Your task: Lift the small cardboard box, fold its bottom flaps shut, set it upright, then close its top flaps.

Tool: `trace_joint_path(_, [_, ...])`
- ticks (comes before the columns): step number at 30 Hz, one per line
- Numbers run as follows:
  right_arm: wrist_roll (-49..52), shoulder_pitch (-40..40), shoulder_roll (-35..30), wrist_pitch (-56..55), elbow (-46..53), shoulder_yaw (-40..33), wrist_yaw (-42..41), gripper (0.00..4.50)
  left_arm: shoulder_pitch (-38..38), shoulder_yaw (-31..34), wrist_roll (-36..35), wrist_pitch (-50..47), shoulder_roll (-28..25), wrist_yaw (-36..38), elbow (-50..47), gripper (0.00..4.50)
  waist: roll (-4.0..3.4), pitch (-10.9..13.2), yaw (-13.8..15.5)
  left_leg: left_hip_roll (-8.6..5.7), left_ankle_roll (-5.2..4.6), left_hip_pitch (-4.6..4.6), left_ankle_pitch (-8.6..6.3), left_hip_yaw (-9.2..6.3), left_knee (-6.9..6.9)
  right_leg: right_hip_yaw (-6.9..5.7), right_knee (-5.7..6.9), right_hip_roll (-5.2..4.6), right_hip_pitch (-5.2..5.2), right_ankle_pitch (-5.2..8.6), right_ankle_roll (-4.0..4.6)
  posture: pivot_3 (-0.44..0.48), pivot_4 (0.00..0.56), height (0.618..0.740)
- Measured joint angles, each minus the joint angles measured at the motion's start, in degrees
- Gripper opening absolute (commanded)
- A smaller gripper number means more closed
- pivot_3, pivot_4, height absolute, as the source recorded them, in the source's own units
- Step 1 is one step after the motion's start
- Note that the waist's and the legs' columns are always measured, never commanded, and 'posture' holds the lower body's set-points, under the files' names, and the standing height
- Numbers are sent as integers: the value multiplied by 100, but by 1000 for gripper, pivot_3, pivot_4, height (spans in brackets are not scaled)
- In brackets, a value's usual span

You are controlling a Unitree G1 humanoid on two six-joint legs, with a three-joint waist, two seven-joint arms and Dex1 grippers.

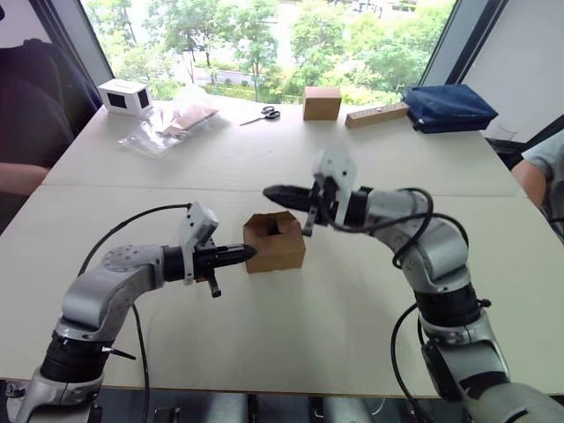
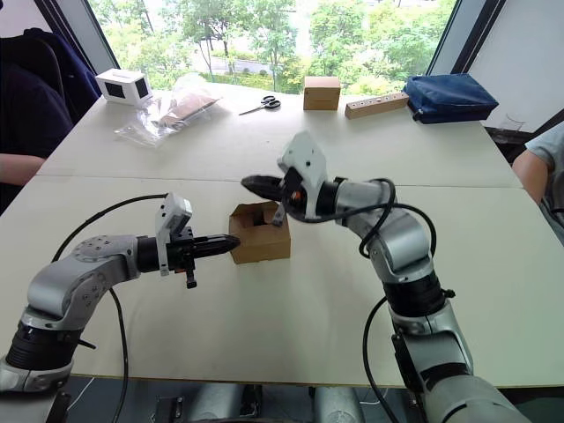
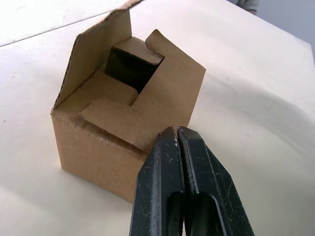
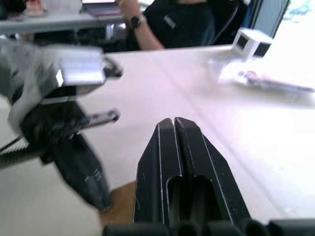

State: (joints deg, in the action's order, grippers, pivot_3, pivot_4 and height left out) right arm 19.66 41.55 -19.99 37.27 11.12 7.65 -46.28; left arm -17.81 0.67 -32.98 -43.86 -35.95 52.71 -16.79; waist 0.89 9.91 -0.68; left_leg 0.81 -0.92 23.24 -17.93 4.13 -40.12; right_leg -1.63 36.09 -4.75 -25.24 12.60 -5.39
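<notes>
The small cardboard box [image 1: 280, 248] stands on the white table [image 1: 352, 317] between my arms. In the left wrist view its top flaps [image 3: 123, 118] lie partly folded inward around a dark gap, and one flap [image 3: 96, 49] stands up. My left gripper [image 1: 249, 252] is shut and empty, its tips against the box's left upper edge [image 3: 147, 147]. My right gripper [image 1: 269, 191] is also shut and empty, hovering just above the box and pointing left. The right wrist view looks past its tips [image 4: 173, 123] to my left gripper's wrist [image 4: 64, 113].
At the far edge of the table are a white box with dark panels [image 1: 125, 97], a clear plastic bag [image 1: 172, 123], scissors [image 1: 262, 115], a tidy brown cardboard cube [image 1: 322, 102], a wooden block [image 1: 376, 114] and a blue bag [image 1: 448, 107]. People sit at the left [image 1: 22, 176] and right [image 1: 538, 172] edges.
</notes>
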Motion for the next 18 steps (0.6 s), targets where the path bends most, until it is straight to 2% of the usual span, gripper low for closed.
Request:
trace_joint_path(6, [-1050, 464, -67, -662, -1304, 810, 253, 0, 3, -20, 8, 101, 5, -43, 79, 48, 0, 0, -22, -1, 7, 0, 4, 5, 2, 2, 1, 1, -4, 0, 0, 0, 150, 740])
trace_joint_path(10, [-1325, 582, 80, -935, -1925, 1011, 302, 0, 6, -60, 11, 166, 8, -67, 82, 48, 0, 0, -4, -1, 24, 2, 14, 5, 3, 2, 0, -1, -3, 0, 0, 0, 150, 740])
trace_joint_path(18, [-1193, 117, -105, -766, -1209, 1125, -312, 0, -12, -106, 71, 288, 5, -96, 158, 48, 0, 0, -7, -1, 1, -1, 1, 2, 3, 1, 1, -2, -1, 0, 0, 0, 150, 740])
